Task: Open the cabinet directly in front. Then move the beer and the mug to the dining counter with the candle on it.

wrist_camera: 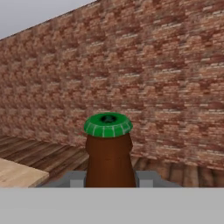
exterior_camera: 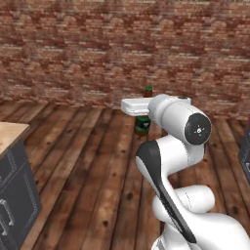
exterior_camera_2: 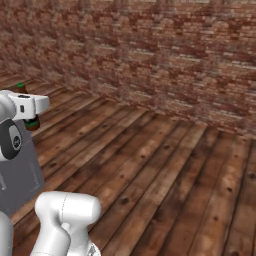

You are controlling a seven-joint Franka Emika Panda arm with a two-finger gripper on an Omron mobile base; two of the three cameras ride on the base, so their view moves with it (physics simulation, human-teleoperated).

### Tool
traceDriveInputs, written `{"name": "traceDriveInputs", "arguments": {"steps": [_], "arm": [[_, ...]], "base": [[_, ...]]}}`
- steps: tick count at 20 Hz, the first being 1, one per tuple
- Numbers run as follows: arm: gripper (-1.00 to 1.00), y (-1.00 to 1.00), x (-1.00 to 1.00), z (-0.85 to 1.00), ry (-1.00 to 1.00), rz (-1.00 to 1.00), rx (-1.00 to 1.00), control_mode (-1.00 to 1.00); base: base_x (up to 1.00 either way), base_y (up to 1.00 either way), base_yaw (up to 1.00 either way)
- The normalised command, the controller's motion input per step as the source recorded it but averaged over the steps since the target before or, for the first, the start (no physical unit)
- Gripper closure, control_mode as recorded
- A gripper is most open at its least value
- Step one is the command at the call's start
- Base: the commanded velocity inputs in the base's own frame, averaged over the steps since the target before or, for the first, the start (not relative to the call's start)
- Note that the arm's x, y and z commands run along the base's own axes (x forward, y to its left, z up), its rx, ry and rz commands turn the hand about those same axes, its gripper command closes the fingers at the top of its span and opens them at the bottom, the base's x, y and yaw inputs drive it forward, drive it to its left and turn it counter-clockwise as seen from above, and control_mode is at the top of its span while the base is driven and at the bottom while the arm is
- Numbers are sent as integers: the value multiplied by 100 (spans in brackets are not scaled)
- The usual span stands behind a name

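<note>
My gripper point(wrist_camera: 109, 180) is shut on the beer point(wrist_camera: 108, 153), a brown bottle with a green cap, and holds it upright by its body. In the left base view the beer point(exterior_camera: 142, 125) hangs under the white hand, above the floor planks, with its cap above the hand. In the right base view the beer point(exterior_camera_2: 32, 123) and my gripper point(exterior_camera_2: 31, 116) sit at the far left. Grey fingers point(wrist_camera: 73, 179) flank the bottle on both sides. The mug, the candle, the cabinet and the dining counter are out of view.
A red brick wall point(exterior_camera: 122, 49) runs across the back over a dark plank floor point(exterior_camera: 88, 171). A low dark grey drawer unit point(exterior_camera: 17, 195) with a light wood top stands at the lower left. A grey panel point(exterior_camera_2: 20, 175) is close by the arm.
</note>
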Motion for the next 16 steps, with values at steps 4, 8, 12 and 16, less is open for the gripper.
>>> {"name": "traceDriveInputs", "arguments": {"steps": [4,8,12,16], "arm": [[100,0,0,0,0,0,0,100],[100,0,0,0,0,0,0,100],[100,0,0,0,0,0,0,100],[100,0,0,0,0,0,0,100]], "base": [[100,-25,3],[100,-22,7],[100,-15,8],[100,-5,20]]}}
